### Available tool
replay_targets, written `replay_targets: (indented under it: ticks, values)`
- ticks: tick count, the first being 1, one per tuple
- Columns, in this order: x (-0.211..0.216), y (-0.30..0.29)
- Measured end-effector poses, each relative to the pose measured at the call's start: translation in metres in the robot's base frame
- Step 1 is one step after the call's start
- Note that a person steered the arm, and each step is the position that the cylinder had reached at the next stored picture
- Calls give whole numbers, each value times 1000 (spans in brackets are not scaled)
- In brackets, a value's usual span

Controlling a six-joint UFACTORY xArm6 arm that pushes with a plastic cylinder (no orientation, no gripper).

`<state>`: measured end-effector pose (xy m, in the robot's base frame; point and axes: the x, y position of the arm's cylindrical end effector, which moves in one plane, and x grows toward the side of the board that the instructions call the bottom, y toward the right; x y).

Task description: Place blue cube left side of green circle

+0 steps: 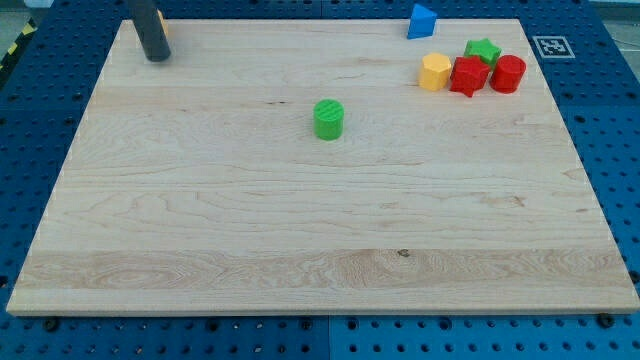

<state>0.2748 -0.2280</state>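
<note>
Nothing done yet: the blue block [421, 21] (more wedge than cube from here) sits far right on the desk [300, 240], well apart from the green circle [328, 118]. My tip [156, 58] waits far left, touching nothing; there's no gripper.

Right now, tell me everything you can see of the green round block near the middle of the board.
The green circle is a short, bright green cylinder that looks like ridged plastic, standing upright on its flat end. It sits alone on the wooden board, slightly above the view's centre, touching nothing but the wood. My tip is far off at the view's top left, and the blue block is far off at the view's top right.
</note>
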Motion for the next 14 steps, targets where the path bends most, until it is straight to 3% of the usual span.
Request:
replay_targets:
  ticks: [1,3,5,9,14]
  values:
    - [11,-12]
    - [-10,-77]
    - [-41,-71]
    - [-51,-54]
    - [-35,-14]
